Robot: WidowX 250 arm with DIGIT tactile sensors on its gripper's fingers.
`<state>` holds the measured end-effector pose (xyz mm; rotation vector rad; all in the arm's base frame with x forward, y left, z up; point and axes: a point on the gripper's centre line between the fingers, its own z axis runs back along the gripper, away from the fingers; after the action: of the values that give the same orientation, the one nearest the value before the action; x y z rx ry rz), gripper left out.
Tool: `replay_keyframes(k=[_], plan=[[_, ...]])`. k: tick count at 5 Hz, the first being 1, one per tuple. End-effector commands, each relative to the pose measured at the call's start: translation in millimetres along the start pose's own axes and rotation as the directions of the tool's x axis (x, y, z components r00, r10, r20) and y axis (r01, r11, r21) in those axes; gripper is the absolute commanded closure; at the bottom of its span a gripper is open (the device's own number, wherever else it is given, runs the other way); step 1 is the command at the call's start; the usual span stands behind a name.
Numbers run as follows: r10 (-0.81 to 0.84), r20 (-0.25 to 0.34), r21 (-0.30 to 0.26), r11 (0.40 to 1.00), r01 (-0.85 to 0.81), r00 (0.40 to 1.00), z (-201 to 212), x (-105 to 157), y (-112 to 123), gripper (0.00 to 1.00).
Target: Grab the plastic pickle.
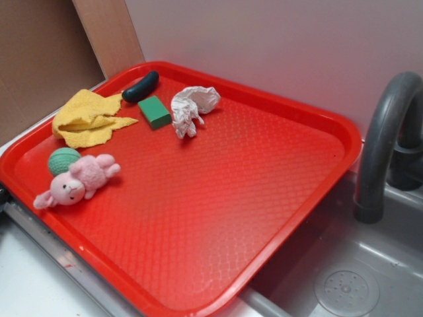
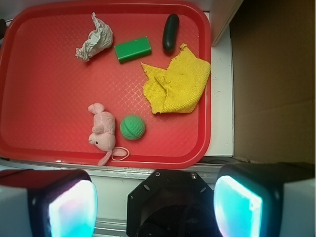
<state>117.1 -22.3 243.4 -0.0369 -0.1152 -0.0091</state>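
In the wrist view the gripper (image 2: 155,200) is at the bottom edge of the picture, its two fingers (image 2: 237,207) spread wide apart with nothing between them, and it hangs outside the near rim of the red tray (image 2: 44,143), well apart from every object. I take the tray as the landmark and go from near to far in this view. Closest to the near rim lies the pink plush bunny (image 2: 102,131), and the teal-green ball (image 2: 132,127) is just beside it. Further in, close to the right rim, is the crumpled yellow cloth (image 2: 175,84). Near the far rim there are three things in a row: the crumpled white paper (image 2: 95,42), the bright green block (image 2: 133,50), and the plastic pickle (image 2: 171,32) in the far right corner of the tray. The pickle is just beside the block, and the cloth's far corner comes near its end. I think the risks come from this crowding: open fingers could catch the block or the cloth edge, the tray rim leaves little room on one side, and the smooth rounded pickle may roll or slip out if it is pinched away from its middle.
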Motion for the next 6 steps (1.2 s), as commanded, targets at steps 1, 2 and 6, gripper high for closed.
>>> replay_keyframes(k=[1, 2, 6], plan=[[0.0, 0.0, 0.0, 1.0, 0.0, 1.0, 0.0, 0.0, 0.0, 0.0], [0.114, 0.01, -0.027, 0.993, -0.114, 0.993, -13.8, 35.3, 8.7, 0.0], [0.43, 0.181, -0.043, 0.902, -0.429, 0.885, -95.0, 165.2, 65.6, 0.0]])
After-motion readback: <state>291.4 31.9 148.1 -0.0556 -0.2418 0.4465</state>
